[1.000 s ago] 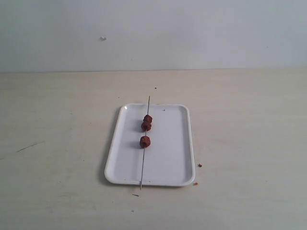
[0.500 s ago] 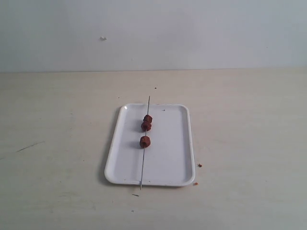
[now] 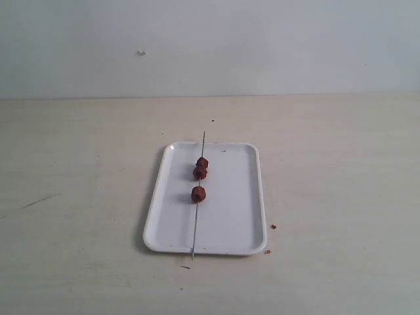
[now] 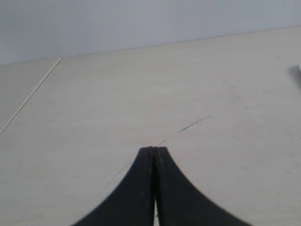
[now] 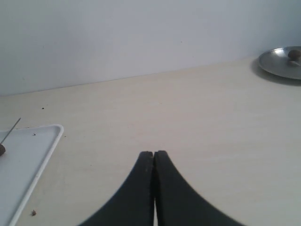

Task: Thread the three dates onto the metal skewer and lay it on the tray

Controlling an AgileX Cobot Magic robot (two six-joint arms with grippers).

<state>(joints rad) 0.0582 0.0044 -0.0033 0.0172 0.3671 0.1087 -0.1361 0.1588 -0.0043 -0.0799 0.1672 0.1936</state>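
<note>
The white tray [image 3: 230, 216] lies in the middle of the table. Along its length rests the thin metal skewer [image 3: 195, 230], both ends reaching past the rim. Three dates sit threaded on it: two touching [image 3: 202, 162] [image 3: 200, 172] and a third [image 3: 198, 193] a little nearer. Neither arm shows in the exterior view. My left gripper [image 4: 154, 149] is shut and empty over bare tabletop. My right gripper [image 5: 154, 153] is shut and empty too, with the tray's corner [image 5: 47, 134], the skewer tip [image 5: 11, 129] and part of one date [image 5: 2, 149] off to its side.
Reddish crumbs [image 3: 273, 226] [image 3: 267, 251] lie by the tray's near right corner. A round metal plate [image 5: 282, 62] holding a small dark lump [image 5: 294, 54] sits far off in the right wrist view. A dark scratch [image 4: 194, 124] marks the table.
</note>
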